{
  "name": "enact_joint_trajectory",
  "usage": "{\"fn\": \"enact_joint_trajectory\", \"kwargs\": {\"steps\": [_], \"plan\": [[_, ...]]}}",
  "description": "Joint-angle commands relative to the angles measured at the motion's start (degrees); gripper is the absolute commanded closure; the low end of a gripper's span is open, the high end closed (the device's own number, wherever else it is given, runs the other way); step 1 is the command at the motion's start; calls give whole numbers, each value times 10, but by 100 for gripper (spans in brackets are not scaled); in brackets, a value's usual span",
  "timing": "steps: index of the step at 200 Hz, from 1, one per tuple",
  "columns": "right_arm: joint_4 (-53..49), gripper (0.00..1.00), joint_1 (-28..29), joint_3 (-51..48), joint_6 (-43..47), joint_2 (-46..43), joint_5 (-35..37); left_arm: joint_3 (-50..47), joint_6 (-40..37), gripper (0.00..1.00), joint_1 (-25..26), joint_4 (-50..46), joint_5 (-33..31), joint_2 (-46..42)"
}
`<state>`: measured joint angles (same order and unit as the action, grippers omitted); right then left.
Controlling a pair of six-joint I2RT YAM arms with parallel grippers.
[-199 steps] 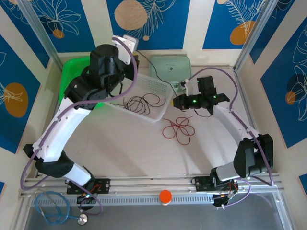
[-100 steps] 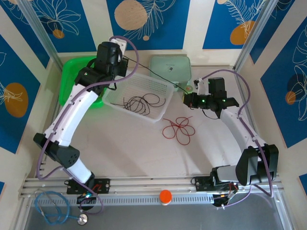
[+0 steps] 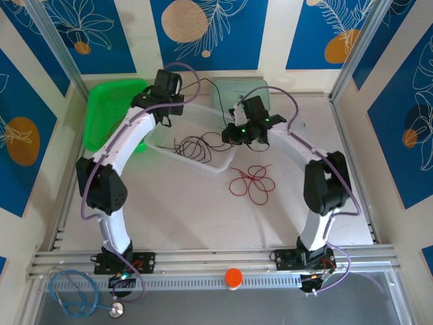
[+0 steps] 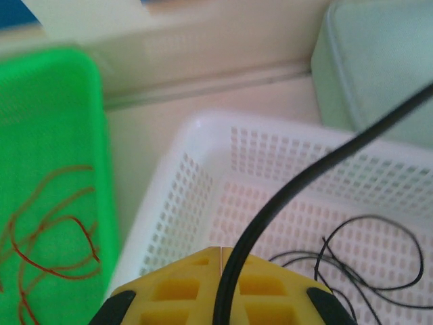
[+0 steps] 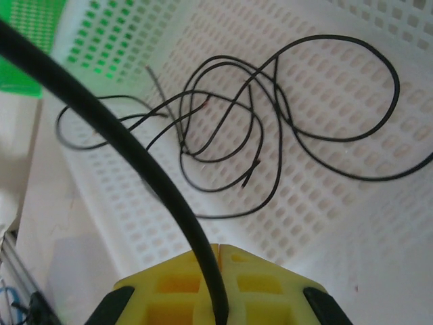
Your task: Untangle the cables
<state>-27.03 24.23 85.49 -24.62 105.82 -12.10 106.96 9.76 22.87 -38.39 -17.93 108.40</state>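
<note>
A thin black cable (image 3: pixel 196 143) lies in loose loops inside the white basket (image 3: pixel 220 166); it shows too in the left wrist view (image 4: pixel 369 261) and the right wrist view (image 5: pixel 270 128). My left gripper (image 3: pixel 166 114) hangs over the basket's back left corner, jaws (image 4: pixel 222 250) shut on a black strand (image 4: pixel 325 162) that rises to the right. Over the basket's right end, my right gripper (image 3: pixel 230 134) (image 5: pixel 220 246) is shut on a black strand (image 5: pixel 122 128). A red cable (image 3: pixel 252 181) lies looped on the table, apart from both grippers.
A green basket (image 3: pixel 101 115) at the back left holds red wire (image 4: pixel 51 230). A mint lidded box (image 3: pixel 240 91) stands behind the white basket. An orange cap (image 3: pixel 233 276) and a blue stethoscope (image 3: pixel 74 294) lie at the near rail.
The left gripper has come down to the white basket's back corner. The right gripper has swung left from beside the mint box to over the basket. Both stay shut.
</note>
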Motion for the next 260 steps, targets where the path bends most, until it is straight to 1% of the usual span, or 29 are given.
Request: {"fn": "enact_joint_trajectory", "kwargs": {"steps": [1, 19, 30, 44, 60, 74, 99, 121, 132, 158, 164, 182, 201, 221, 241, 260], "plan": [[-34, 100, 0, 50, -34, 47, 39, -22, 43, 100, -11, 1, 19, 16], [-41, 100, 1, 73, -42, 75, 54, -40, 60, 100, -14, 1, 15, 23], [-41, 95, 2, 83, -45, 86, 56, -49, 67, 100, -15, -1, 15, 24], [-37, 83, 6, 88, -47, 89, 54, -59, 74, 100, -15, -4, 17, 24], [-33, 65, 12, 92, -44, 87, 50, -71, 80, 100, -15, -3, 21, 17], [-34, 53, 18, 95, -41, 79, 52, -81, 83, 100, -15, -3, 18, 9], [-40, 43, 24, 98, -40, 53, 55, -89, 84, 100, -15, -7, 12, 4], [-45, 38, 27, 96, -40, 17, 59, -100, 87, 98, -15, -1, 20, 6], [-49, 35, 29, 93, -39, -5, 62, -104, 89, 91, -15, 2, 26, 10], [-67, 27, 35, 75, -33, -72, 85, -105, 94, 61, -15, 3, 43, 22], [-74, 26, 37, 67, -32, -89, 95, -106, 95, 55, -15, 5, 48, 23], [-98, 23, 37, 33, -34, -147, 131, -106, 95, 43, -15, 12, 62, 14], [-129, 22, 34, -20, -46, -204, 176, -104, 88, 37, -14, 18, 78, 1], [-158, 23, 19, -87, -66, -258, 200, -99, 80, 33, -13, 20, 98, -19], [-172, 27, -5, -165, -94, -299, 201, -101, 73, 29, -8, 25, 117, -50], [-154, 31, -30, -245, -123, -329, 191, -102, 68, 26, 2, 26, 130, -85]]}}
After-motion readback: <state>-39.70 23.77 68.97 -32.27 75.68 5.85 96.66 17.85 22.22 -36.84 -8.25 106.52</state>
